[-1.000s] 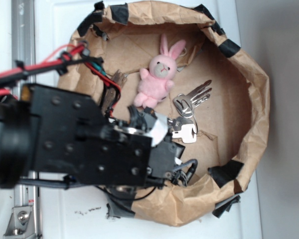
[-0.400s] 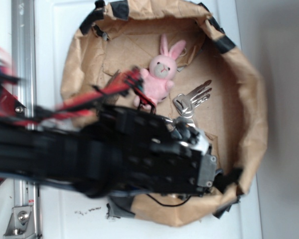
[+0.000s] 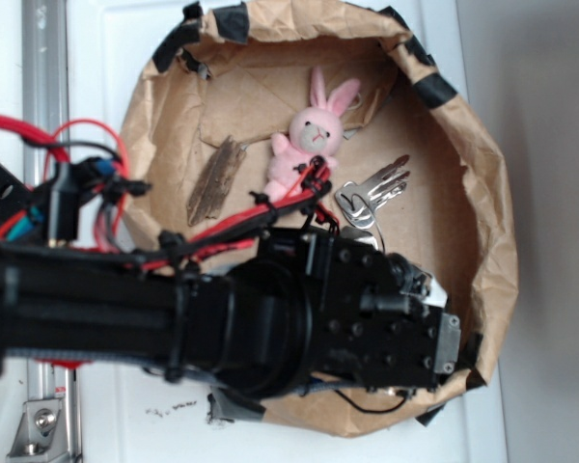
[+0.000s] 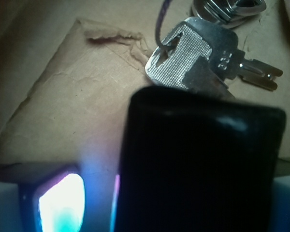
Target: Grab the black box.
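Glossy black box (image 4: 200, 164), pink bunny (image 3: 305, 147), silver keys (image 3: 370, 193)

You've got 1 black box (image 4: 198, 164), glossy w/ rounded corners, filling the lower wrist view. 1 pink bunny toy (image 3: 307, 145). Keys: at least 3 you can count in the exterior view (image 3: 372, 188), fanned side by side, and 1 silver key (image 4: 203, 55) w/ a textured head in the wrist view; can't tell if it's one of those or another. 1 brown wood-like strip (image 3: 215, 180) left of the bunny. 1 brown paper-lined bin (image 3: 487, 207), w/ approx 5 black tape patches (image 3: 434, 89) visible on its rim. 1 robot arm (image 3: 222, 309), w/ several red cables (image 3: 96, 130); exact no. not clear.
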